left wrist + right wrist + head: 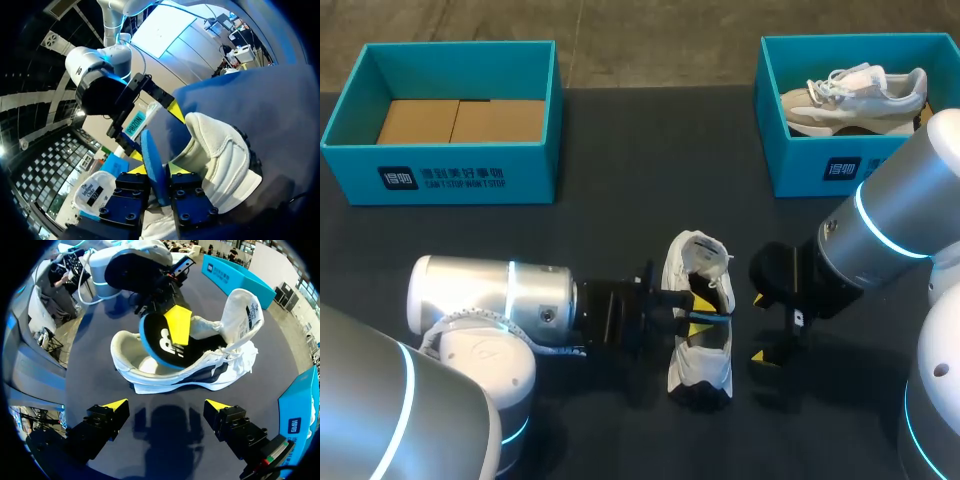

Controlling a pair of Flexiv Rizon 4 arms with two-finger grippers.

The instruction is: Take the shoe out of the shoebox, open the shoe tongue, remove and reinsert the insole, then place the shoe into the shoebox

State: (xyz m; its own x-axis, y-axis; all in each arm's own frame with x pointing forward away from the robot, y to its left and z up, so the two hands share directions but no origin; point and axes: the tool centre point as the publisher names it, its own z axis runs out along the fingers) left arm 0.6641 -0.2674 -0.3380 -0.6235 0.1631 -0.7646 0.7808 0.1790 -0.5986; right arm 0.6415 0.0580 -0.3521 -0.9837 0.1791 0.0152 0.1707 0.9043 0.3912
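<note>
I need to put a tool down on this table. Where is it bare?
Bare table lies between the left shoebox and the right shoebox, and in front of the left shoebox down to the left arm. Around the shoe it is crowded: the left gripper grips the insole there, the right gripper stands open beside it.

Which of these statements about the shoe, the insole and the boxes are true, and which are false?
1. The left gripper is shut on the insole. True.
2. The white shoe lies inside a shoebox. False: it lies on the table, between the two grippers.
3. The right gripper is open and holds nothing. True.
4. Neither shoebox holds a shoe. False: the right shoebox holds another shoe; only the left shoebox has none.
</note>
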